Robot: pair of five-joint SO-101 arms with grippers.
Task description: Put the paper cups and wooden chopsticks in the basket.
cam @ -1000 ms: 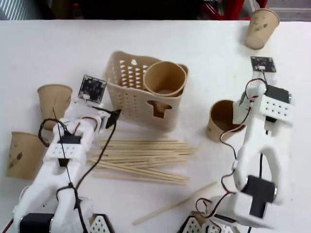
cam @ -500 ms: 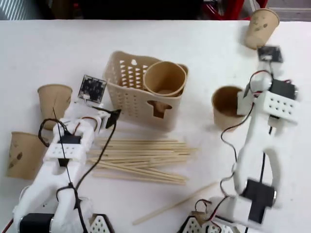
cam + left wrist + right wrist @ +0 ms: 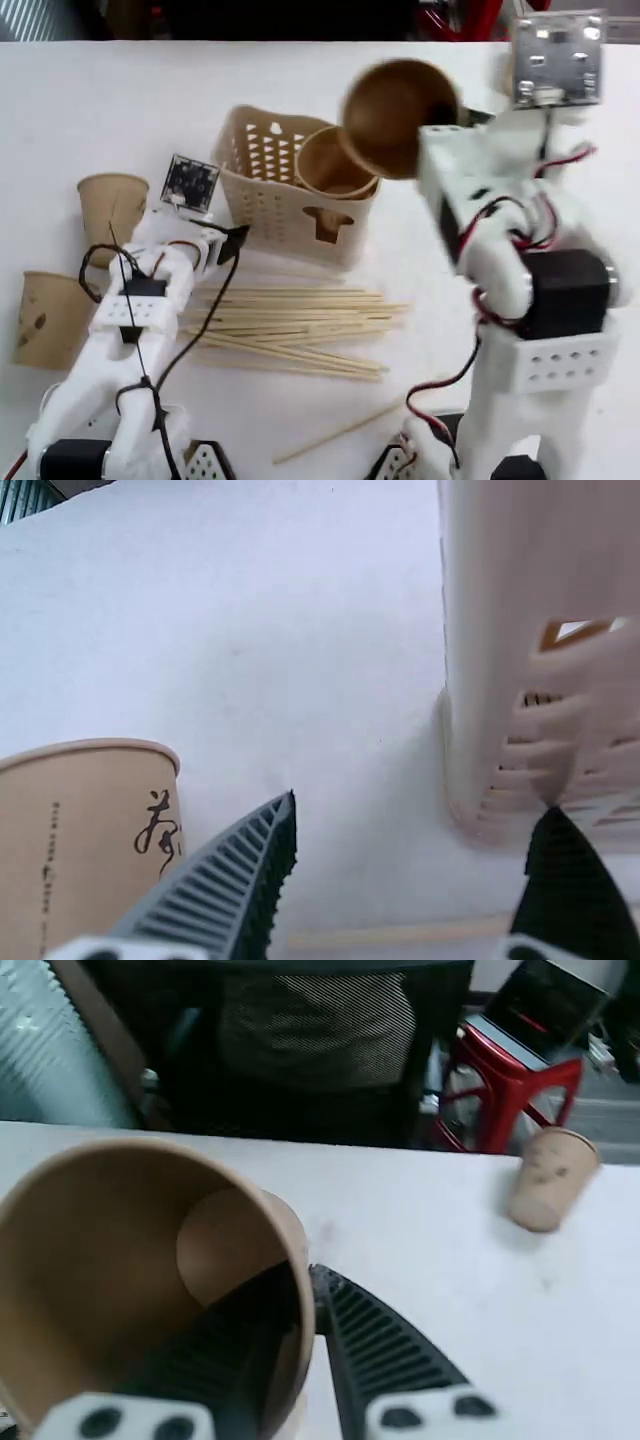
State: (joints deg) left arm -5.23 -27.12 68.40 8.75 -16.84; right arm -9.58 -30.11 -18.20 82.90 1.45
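Up beside the basket's rim: one paper cup, carried by the right arm.
Grip: the right gripper (image 3: 306,1278) is clamped on the held cup (image 3: 398,116) through its wall, one finger inside and one outside, with the mouth tipped sideways next to the basket (image 3: 262,185), which contains one stowed cup (image 3: 328,166). Idle: the left gripper (image 3: 420,815) is spread wide with nothing in it, between a standing cup (image 3: 85,820) and the basket. The chopsticks (image 3: 300,325) lie loose on the table (image 3: 120,100). Cups judged light, thin and crushable: pinch gently at the rolled rim. Chopsticks judged stiff and slim: take them mid-length.
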